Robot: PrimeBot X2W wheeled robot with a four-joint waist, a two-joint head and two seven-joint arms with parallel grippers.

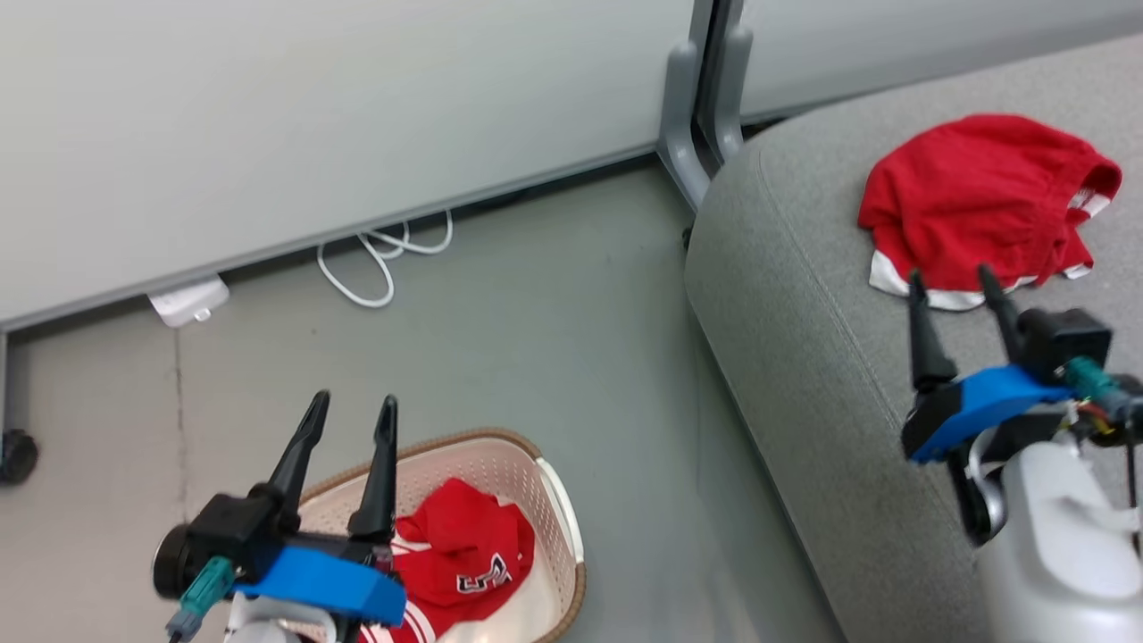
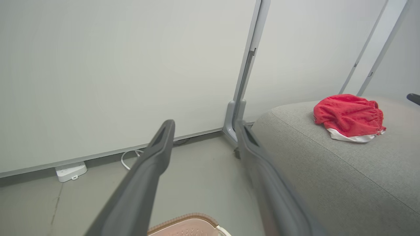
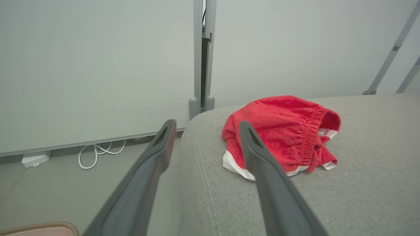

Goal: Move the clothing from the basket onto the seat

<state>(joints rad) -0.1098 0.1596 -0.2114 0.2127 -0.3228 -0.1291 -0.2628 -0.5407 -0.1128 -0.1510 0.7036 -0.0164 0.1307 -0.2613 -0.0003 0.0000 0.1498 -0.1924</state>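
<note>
A red garment with a white hem band (image 1: pixel 982 201) (image 2: pixel 348 116) (image 3: pixel 282 131) lies crumpled on the grey seat (image 1: pixel 804 357) (image 2: pixel 328 177) (image 3: pixel 361 183). A second red garment with white stripes and a black-and-white emblem (image 1: pixel 469 554) lies in the cream basket (image 1: pixel 558 500) (image 2: pixel 187 226) on the floor. My right gripper (image 1: pixel 955 279) (image 3: pixel 205 126) hovers open above the seat, just short of the first garment, holding nothing. My left gripper (image 1: pixel 353 402) (image 2: pixel 203 126) is open above the basket's left side, empty.
A pale partition wall (image 1: pixel 312 116) runs behind, with a grey post foot (image 1: pixel 688 152) by the seat's corner. A white cable (image 1: pixel 384 254) and a white power block (image 1: pixel 189 302) lie on the grey floor (image 1: pixel 554 313) by the wall. A dark caster (image 1: pixel 16 454) sits far left.
</note>
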